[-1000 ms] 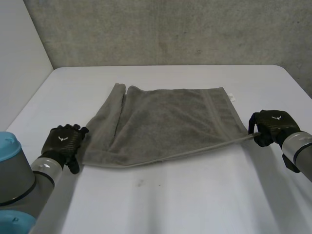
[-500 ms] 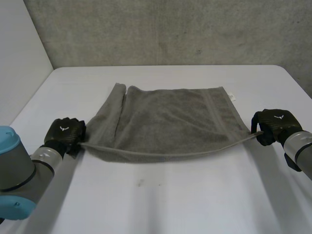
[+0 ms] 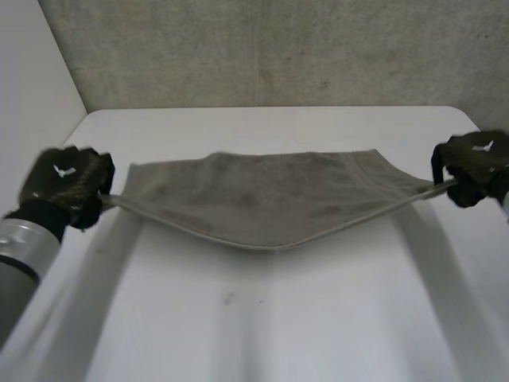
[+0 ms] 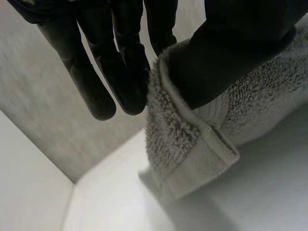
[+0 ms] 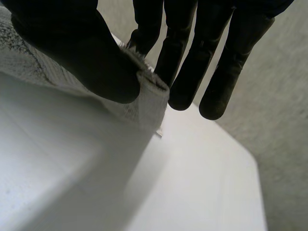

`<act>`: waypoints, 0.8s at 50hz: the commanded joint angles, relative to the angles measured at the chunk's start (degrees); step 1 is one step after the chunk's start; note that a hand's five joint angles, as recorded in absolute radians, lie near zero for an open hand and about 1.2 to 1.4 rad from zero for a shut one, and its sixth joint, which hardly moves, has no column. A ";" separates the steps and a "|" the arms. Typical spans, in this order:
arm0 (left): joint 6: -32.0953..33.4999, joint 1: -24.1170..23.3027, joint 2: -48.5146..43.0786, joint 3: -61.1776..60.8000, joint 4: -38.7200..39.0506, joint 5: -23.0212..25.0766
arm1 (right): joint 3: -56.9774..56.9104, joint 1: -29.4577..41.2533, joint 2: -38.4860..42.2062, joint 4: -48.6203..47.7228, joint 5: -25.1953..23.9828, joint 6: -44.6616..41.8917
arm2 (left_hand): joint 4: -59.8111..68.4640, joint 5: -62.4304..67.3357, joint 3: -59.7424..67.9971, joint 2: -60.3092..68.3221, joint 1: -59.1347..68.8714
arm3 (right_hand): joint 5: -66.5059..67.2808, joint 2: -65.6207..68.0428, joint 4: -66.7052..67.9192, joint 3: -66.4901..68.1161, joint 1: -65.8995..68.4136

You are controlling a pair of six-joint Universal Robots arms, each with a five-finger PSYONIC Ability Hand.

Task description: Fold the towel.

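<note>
Grey towel (image 3: 270,199) sagged between left hand (image 3: 67,185) and right hand (image 3: 473,163), each pinching a corner. Right pinch looked shallow and could slip under tension, dropping that corner.

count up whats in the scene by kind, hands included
grey towel: 1
black hands: 2, the left hand and the right hand, each pinching one end of the towel
white table: 1
total: 4
</note>
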 commanded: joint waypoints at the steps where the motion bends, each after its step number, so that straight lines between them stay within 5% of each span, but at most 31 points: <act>1: 4.52 -0.17 11.49 3.76 -12.65 0.16 | -3.86 -0.10 -9.50 11.20 -0.28 -4.80 | 10.32 11.41 10.35 10.27 12.84 | 12.90 11.61 11.45 11.64 1.14; 6: 15.65 -0.18 11.85 1.75 -18.18 1.22 | -3.69 -0.10 -12.05 14.80 -0.20 -9.54 | 10.32 11.41 10.35 10.27 12.84 | 12.90 11.61 11.45 11.64 1.14; 11: 19.89 0.35 6.69 -0.98 -17.57 2.36 | -2.64 -0.10 -10.21 14.46 -0.11 -10.77 | 10.32 11.41 10.35 10.27 12.84 | 12.90 11.61 11.45 11.64 1.14; 23: 19.90 0.70 -13.38 5.34 -9.04 3.24 | -6.15 0.51 9.05 6.98 1.12 -10.60 | 10.32 11.41 10.35 10.27 12.84 | 12.90 11.61 11.45 11.64 1.14; 31: 19.46 -0.44 -31.81 21.92 -5.88 3.07 | -15.79 3.58 24.93 -2.14 7.18 -6.48 | 10.32 11.41 10.35 10.27 12.84 | 12.90 11.61 11.45 11.64 1.14; 40: 15.51 -1.84 -44.82 39.15 -5.70 2.63 | -23.90 4.91 33.92 -10.86 9.12 -3.74 | 10.32 11.41 10.35 10.27 12.84 | 12.90 11.61 11.45 11.64 1.14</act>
